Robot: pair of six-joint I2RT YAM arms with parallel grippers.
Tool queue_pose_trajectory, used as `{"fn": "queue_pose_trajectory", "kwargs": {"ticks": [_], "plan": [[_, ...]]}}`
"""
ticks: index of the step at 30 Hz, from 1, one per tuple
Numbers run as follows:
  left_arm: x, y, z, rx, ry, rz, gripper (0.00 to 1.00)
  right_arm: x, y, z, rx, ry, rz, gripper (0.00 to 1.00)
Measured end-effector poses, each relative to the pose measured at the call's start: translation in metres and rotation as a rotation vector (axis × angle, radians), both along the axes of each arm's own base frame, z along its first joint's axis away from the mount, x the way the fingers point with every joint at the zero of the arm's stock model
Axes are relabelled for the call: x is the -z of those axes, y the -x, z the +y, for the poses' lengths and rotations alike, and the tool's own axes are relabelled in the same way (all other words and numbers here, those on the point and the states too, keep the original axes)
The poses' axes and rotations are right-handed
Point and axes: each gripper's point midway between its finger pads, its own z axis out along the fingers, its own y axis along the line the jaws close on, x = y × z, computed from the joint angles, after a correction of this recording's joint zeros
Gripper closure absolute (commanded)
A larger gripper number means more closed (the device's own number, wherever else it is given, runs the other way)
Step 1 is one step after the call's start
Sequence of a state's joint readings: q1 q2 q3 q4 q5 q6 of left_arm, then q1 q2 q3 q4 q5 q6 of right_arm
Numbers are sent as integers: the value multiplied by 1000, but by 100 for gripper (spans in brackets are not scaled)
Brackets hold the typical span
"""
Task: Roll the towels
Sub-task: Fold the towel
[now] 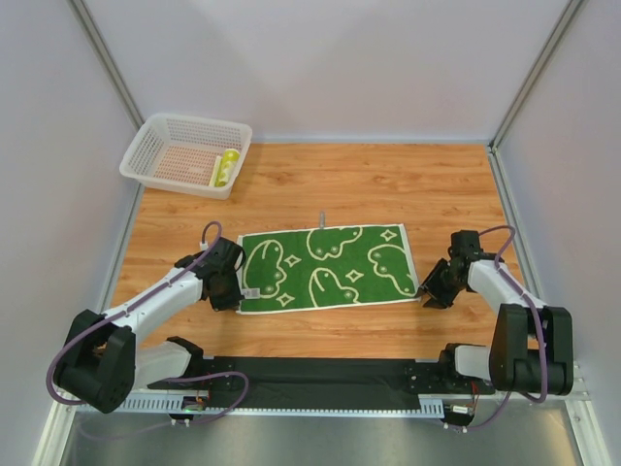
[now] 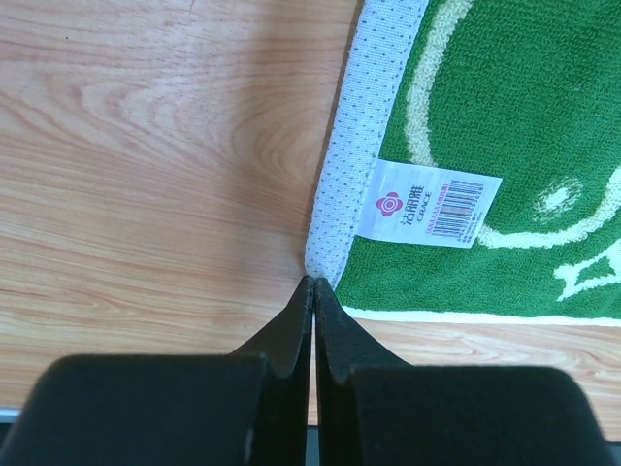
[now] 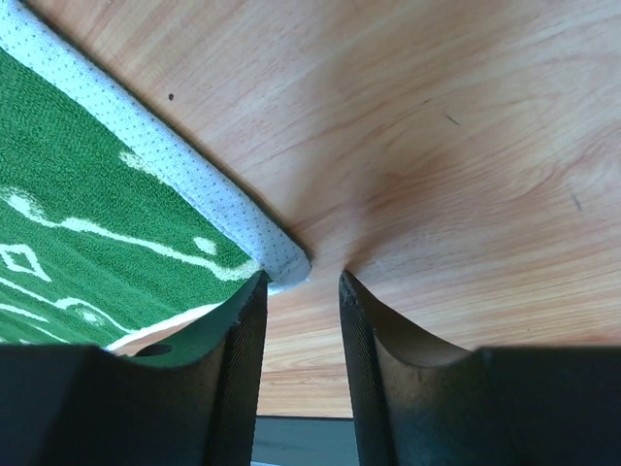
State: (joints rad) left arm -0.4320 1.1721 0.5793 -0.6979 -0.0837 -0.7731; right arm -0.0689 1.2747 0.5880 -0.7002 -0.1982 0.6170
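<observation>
Top external | left gripper [image 2: 312, 283] closed at towel [image 1: 325, 269] corner; right gripper [image 3: 303, 282] parted

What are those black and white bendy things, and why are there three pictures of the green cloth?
They are two robot arms bolted to a wooden table. One camera looks down from above; the other two sit on the arms' wrists, so you see each arm's fingers up close. A green towel with cream swirls lies flat between them. The left gripper is shut right at the towel's near corner; whether it pinches cloth is hard to tell. The right gripper is open at the other near corner. A white basket stands in the far left corner.
</observation>
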Motion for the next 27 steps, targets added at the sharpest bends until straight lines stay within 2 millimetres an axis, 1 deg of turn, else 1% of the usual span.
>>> {"fn": "queue_pose_trajectory", "kwargs": {"ticks": [3,6,8,9,10,11,12,13,15,20,25,27], "plan": [[0,0,0,3,-1,1,100,2,-1,1,0,-9,3,66],[0,0,0,6,-2,0,100,2,-3,4,1,-27,4,69],[0,0,0,6,-3,0,100,3,-4,6,1,-41,2,76],[0,0,0,6,-3,0,100,3,-4,6,1,-43,3,76],[0,0,1,9,-4,0,100,3,-5,7,1,-47,2,79],[0,0,1,10,-4,0,100,4,-6,7,0,-51,2,85],[0,0,1,12,-5,0,100,4,-6,8,-2,-56,0,87],[0,0,1,13,-5,0,100,4,-7,9,-2,-60,0,94],[0,0,1,15,-6,0,100,5,-8,10,-5,-69,-4,99],[-3,0,2,19,-10,2,100,4,-10,11,-8,-77,-12,100],[-13,-6,1,24,-9,-15,100,1,-10,9,-7,-58,-24,100],[-18,-9,0,27,-4,-26,100,-4,-9,8,-7,-54,-40,100]]}}
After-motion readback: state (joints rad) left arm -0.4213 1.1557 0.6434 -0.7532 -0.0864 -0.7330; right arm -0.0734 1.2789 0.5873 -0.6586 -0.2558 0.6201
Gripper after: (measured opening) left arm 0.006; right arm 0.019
